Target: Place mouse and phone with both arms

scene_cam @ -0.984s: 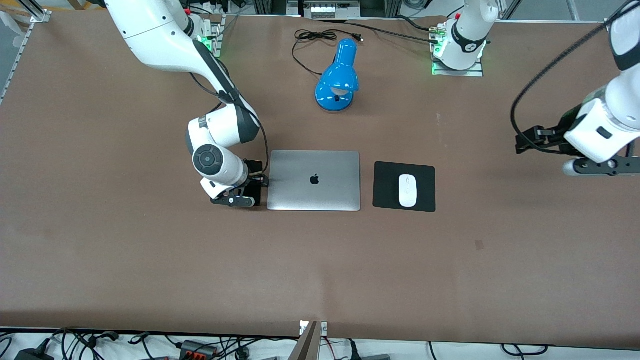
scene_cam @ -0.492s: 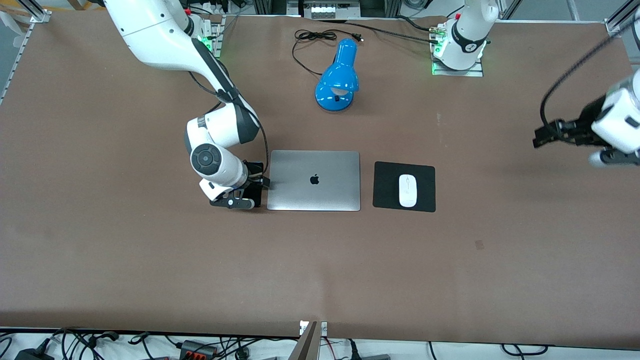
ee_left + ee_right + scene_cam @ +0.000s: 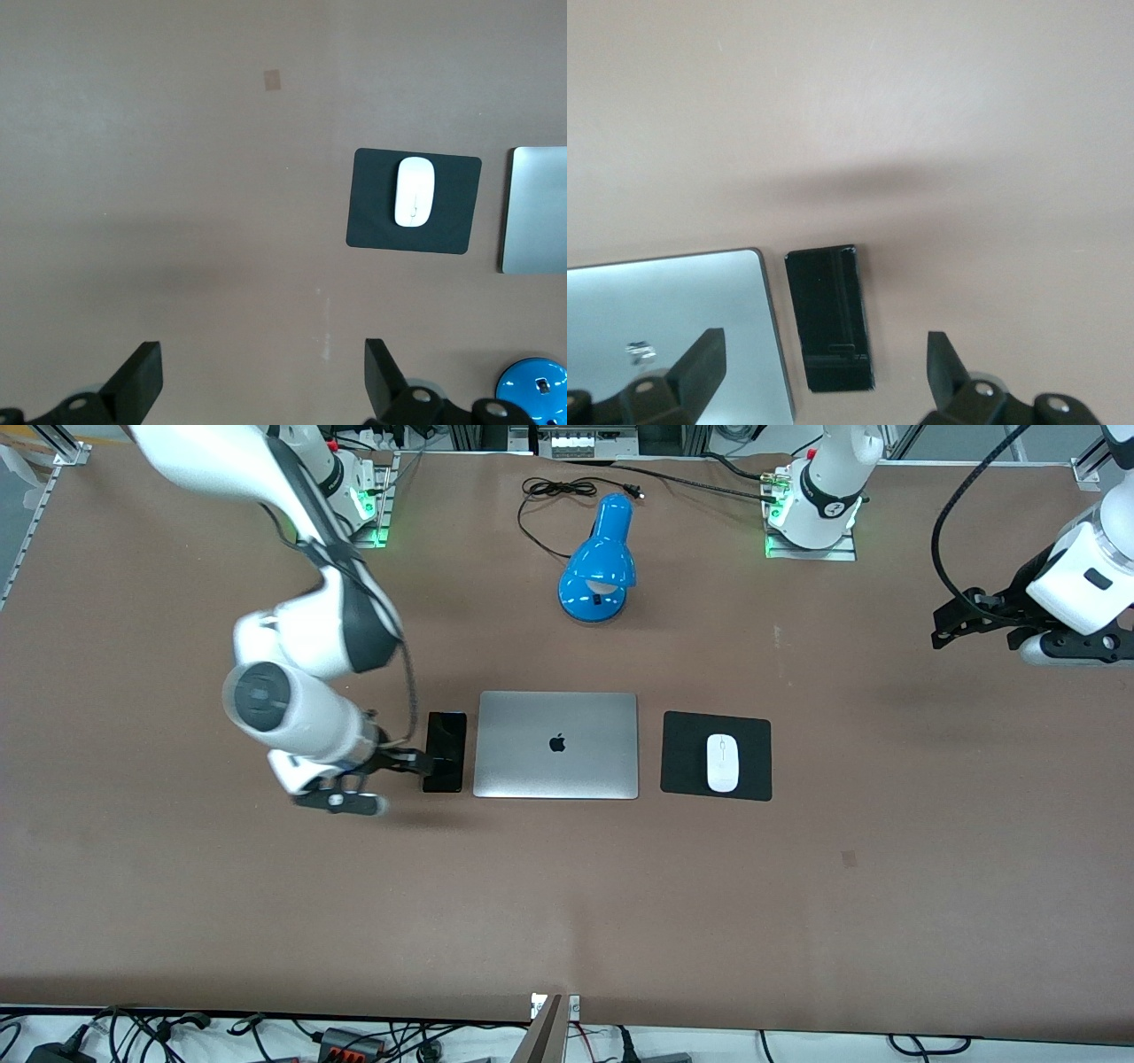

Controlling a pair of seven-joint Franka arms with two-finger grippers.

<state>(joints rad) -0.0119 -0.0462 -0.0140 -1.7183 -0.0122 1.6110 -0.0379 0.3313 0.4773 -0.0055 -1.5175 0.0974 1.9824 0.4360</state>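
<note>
The black phone [image 3: 444,751] lies flat on the table beside the closed laptop [image 3: 556,745], toward the right arm's end. It also shows in the right wrist view [image 3: 830,317]. My right gripper [image 3: 341,802] is open and empty, up in the air over the table beside the phone [image 3: 824,372]. The white mouse [image 3: 723,763] rests on the black mouse pad [image 3: 687,779], and shows in the left wrist view [image 3: 415,191]. My left gripper [image 3: 1067,646] is open and empty, high over bare table at the left arm's end [image 3: 263,376].
A blue desk lamp [image 3: 600,562] with its black cord lies farther from the front camera than the laptop. The laptop edge [image 3: 536,221] and the mouse pad [image 3: 372,221] show in the left wrist view. Bare brown table lies nearer to the front camera.
My right gripper has lifted off the phone and moved toward the right arm's end, leaving the phone beside the laptop. My left gripper has moved toward its base.
</note>
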